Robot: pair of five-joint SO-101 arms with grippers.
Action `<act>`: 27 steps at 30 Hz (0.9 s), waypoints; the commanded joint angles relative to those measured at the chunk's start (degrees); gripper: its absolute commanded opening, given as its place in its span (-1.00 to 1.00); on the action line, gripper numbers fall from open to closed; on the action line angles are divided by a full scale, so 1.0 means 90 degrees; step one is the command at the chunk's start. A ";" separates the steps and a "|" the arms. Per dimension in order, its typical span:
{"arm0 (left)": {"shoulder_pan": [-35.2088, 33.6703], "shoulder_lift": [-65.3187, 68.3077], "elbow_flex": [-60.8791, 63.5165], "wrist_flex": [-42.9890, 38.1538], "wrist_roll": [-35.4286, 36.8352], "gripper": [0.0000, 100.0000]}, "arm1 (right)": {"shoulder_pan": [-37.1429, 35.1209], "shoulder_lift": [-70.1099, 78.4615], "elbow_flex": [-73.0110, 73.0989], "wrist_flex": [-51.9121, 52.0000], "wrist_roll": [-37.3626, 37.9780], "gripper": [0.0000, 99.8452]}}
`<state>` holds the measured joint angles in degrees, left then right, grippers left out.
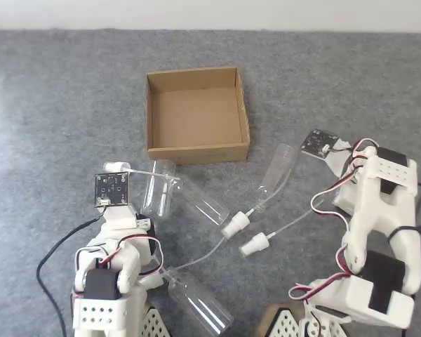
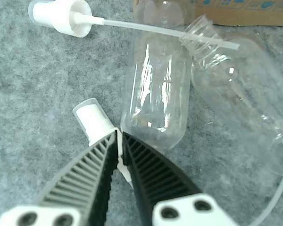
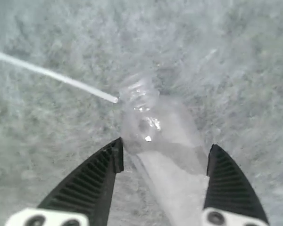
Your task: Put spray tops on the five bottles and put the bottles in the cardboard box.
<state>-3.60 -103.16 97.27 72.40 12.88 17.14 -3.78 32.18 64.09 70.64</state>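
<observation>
We look down from high on the arms' side across the desk to the cardboard box (image 1: 196, 112) near its far edge, while our wrist cameras peer closely past the left gripper (image 2: 119, 141), closed just short of a spray top (image 2: 92, 117), at the left bottle (image 2: 155, 94) and past the right gripper (image 3: 165, 155) at the right bottle (image 3: 162, 136), only the left bottle shared with the high view.

The tabletop (image 1: 56, 105) is covered in rough grey cloth. The bottles (image 2: 155, 94) are made of clear glossy plastic, the spray top (image 2: 91, 117) of smooth white plastic, the box (image 1: 196, 152) of matt brown cardboard, the left tool (image 2: 119, 136) of ribbed black plastic.
</observation>
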 commanded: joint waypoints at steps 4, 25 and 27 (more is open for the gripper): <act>0.0000 -0.0147 -0.0083 -0.0010 0.0049 -0.97 | -0.0200 -0.0083 -0.0068 0.0034 -0.1563 -0.56; -0.0010 -0.0147 -0.0083 -0.0010 0.0049 -0.97 | -0.1050 -0.0024 -0.0059 0.0581 -0.1758 -0.25; -0.0010 -0.0147 -0.0083 -0.0010 0.0049 -0.97 | -0.1050 -0.0024 -0.0059 0.0542 -0.1455 -0.25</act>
<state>-3.60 -103.16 97.27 72.40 12.88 8.53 -3.60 32.26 68.66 53.23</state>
